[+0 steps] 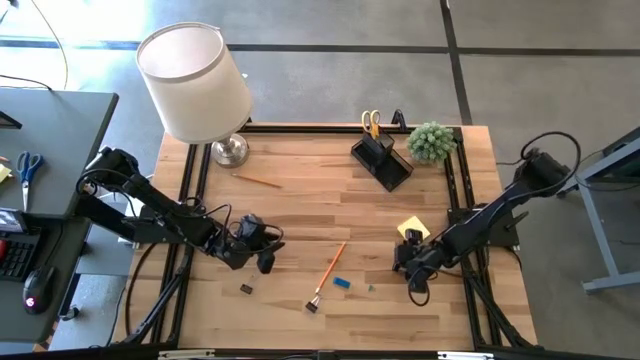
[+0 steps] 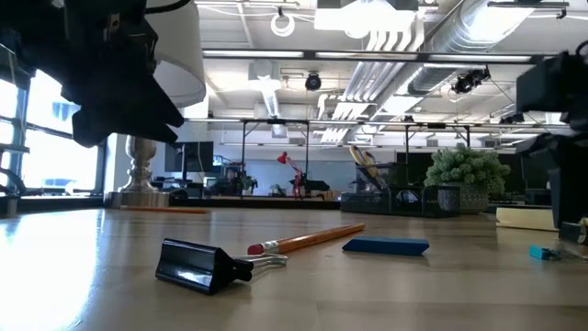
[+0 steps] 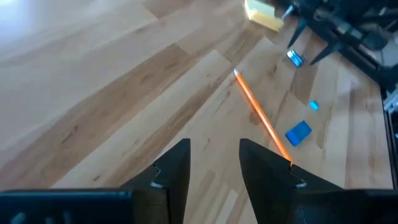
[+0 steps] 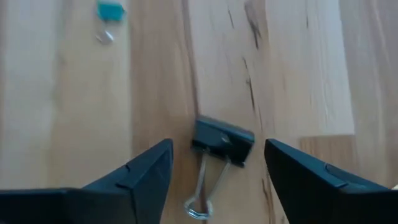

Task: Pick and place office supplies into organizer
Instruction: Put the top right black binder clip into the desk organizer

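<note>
Right wrist view is showing you your right gripper [image 4: 214,174] standing spread wide, empty, a black binder clip [image 4: 222,142] with wire loops lying between its fingers on the grained wood table [image 1: 300,215]. Your left gripper [image 3: 214,165] is hanging parted, gripping nothing, beside the thin orange pencil [image 3: 261,118]. Farther off, the black organizer [image 1: 382,160] is sitting upright.

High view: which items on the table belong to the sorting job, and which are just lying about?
Job items:
black desk organizer
yellow-handled scissors
orange pencils
yellow sticky-note pad
blue eraser
black binder clips

Lying about:
white-shaded lamp
green plant
blue-handled scissors, on the side desk
</note>
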